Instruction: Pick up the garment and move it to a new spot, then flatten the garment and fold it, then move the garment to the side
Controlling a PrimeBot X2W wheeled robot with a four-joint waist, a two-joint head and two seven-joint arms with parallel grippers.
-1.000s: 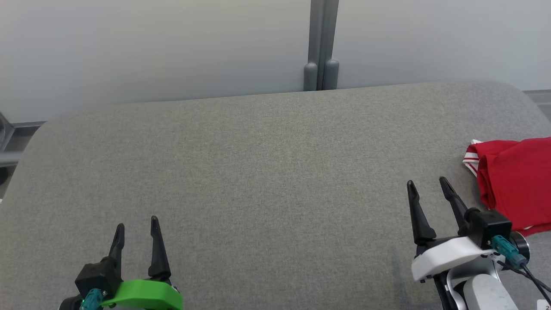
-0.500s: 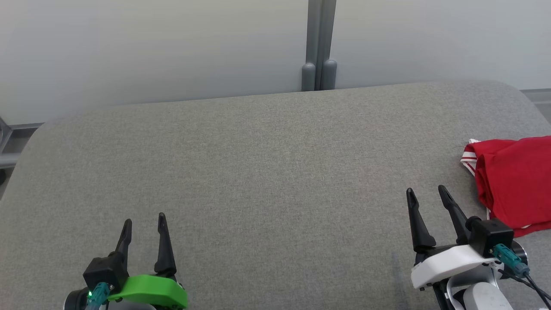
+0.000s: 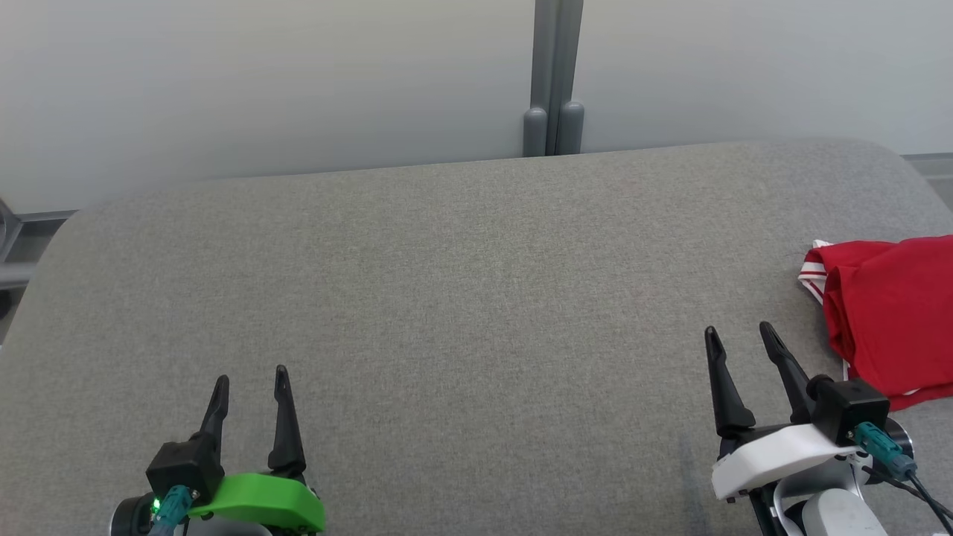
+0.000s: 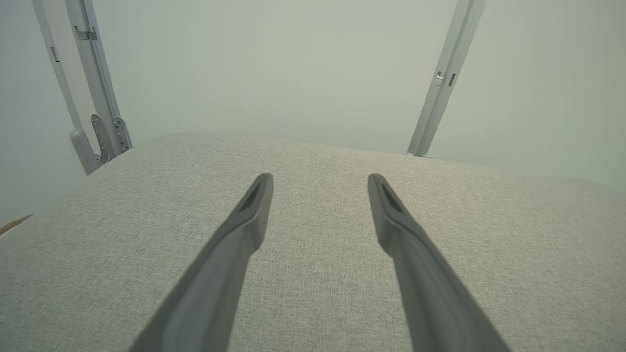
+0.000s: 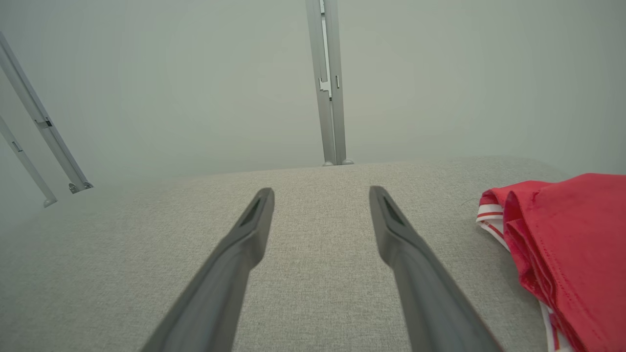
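**Red garment [image 3: 890, 313] folded at the table's right edge**

The garment lies on the grey padded table [image 3: 447, 283], with white-striped trim showing at its left end. The right gripper [image 3: 738, 329] is just beside it, not touching it, with fingers spread and empty. The left gripper [image 3: 252, 375] is well apart at lower left — fingers likewise spread, holding nothing.

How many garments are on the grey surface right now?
1: a red garment on the grey surface, right of the right gripper, cut off by the frame edge; more may lie beyond.
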